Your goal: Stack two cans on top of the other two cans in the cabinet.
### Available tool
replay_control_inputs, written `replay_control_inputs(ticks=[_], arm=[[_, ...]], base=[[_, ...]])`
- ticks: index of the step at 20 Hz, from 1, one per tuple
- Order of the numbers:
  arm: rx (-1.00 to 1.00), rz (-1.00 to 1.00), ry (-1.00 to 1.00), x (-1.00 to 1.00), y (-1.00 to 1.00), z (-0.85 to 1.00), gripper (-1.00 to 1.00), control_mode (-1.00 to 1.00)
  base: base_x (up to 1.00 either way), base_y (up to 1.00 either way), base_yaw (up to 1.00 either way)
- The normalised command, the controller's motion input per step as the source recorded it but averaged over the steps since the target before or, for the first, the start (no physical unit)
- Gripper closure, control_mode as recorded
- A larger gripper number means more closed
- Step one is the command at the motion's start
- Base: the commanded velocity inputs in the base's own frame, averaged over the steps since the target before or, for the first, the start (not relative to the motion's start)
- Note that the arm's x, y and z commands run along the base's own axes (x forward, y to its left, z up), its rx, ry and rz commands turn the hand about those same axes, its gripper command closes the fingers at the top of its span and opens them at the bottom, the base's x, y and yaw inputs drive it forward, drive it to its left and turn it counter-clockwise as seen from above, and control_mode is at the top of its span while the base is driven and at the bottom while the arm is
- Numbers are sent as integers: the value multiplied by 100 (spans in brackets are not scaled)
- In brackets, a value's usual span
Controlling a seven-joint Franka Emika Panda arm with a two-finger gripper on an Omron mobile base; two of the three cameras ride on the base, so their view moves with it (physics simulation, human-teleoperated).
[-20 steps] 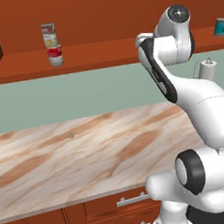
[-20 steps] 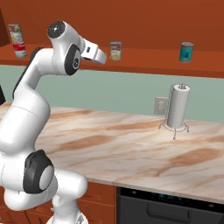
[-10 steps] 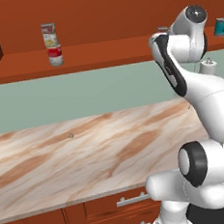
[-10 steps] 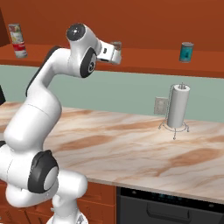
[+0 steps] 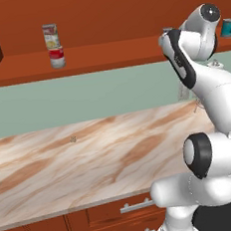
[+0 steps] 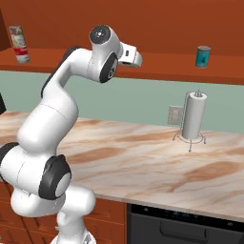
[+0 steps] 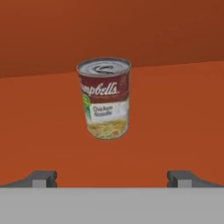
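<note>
Gripper [image 7: 112,177] spread wide, holding nothing, faces a soup can [image 7: 105,98] upright on the cabinet ledge [image 7: 175,113]. Arm hides most of that can from both base views. Teal can [image 6: 203,56] stands apart.

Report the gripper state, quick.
Gripper: open, holding nothing; fingers spread wide, pointed at the chicken noodle soup can on the cabinet shelf.
</note>
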Motion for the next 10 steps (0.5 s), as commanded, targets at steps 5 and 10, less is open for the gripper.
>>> replay_control_inputs(ticks=[5,10], arm=[[0,1,0,34,-8,1,-100,-100],[0,1,4,32,0,5,-100,-100]], base=[[0,0,0],[0,0,0]])
